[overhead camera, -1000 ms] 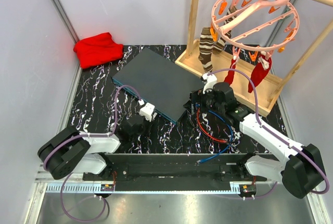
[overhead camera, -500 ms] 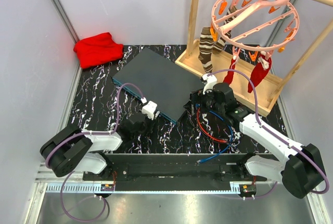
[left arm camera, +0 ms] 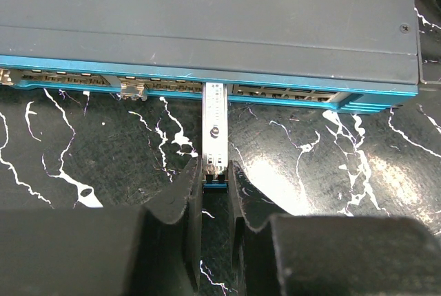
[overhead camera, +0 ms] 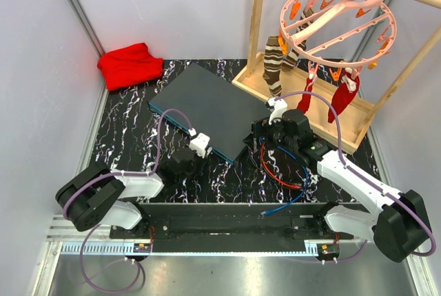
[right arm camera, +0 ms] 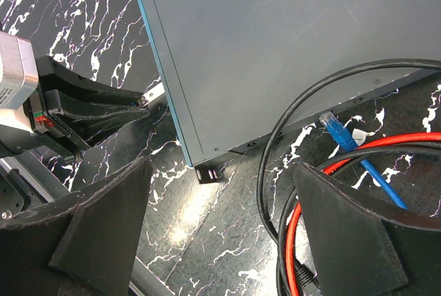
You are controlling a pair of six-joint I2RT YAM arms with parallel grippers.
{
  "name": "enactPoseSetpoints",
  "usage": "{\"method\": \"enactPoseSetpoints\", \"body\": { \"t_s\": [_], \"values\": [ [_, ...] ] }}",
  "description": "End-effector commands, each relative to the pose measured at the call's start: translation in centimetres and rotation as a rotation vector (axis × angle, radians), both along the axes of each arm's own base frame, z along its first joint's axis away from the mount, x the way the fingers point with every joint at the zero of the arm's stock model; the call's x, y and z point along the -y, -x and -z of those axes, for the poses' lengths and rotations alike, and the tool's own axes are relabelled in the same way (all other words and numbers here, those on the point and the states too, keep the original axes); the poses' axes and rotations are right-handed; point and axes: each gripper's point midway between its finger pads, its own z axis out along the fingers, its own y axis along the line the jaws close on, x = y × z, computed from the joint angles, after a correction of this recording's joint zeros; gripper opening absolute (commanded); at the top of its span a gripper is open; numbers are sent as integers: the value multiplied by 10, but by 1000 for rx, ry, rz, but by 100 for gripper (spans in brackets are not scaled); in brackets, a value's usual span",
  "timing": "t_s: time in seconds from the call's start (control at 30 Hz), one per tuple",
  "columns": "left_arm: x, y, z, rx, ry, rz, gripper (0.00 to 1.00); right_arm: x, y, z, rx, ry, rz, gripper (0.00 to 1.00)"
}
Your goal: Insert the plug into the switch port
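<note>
At the switch's [left arm camera: 207, 14] front edge, we find the left pincer [left arm camera: 214, 193], pinching the plug [left arm camera: 213, 120], closer than a second ago; the plug's nose seems just inside the port row [left arm camera: 275, 91].

Twin arms in white shells with black joints: the left arm [overhead camera: 134, 184] and the right arm [overhead camera: 351, 175] each trail a lilac cable [overhead camera: 158, 144] back from the wrist. A small white camera block [overhead camera: 200, 144] sits just behind the left gripper [left arm camera: 215, 172]. Its matte black fingers [left arm camera: 189, 199] are thin and blade-like at the tips and broaden into chunky blocks further back. The right gripper [right arm camera: 220, 172] has broad black wedge fingers [right arm camera: 341, 234] with a fine-grained finish. Behind the left fingertips, a black gripper part [right arm camera: 14, 69] carries red and green marks.
</note>
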Motion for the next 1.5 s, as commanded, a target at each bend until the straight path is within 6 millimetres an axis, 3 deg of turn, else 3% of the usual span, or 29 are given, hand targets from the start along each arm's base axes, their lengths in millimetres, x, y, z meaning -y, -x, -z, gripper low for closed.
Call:
{"method": "enactPoseSetpoints", "body": {
  "t_s": [0.0, 1.47],
  "values": [
    [7, -22, -34, 102, 63, -44, 0, 4, -8, -9, 50, 1, 23, 93],
    [-6, -22, -27, 77, 62, -83, 0, 4, -7, -8, 45, -7, 24, 93]
  ]
}}
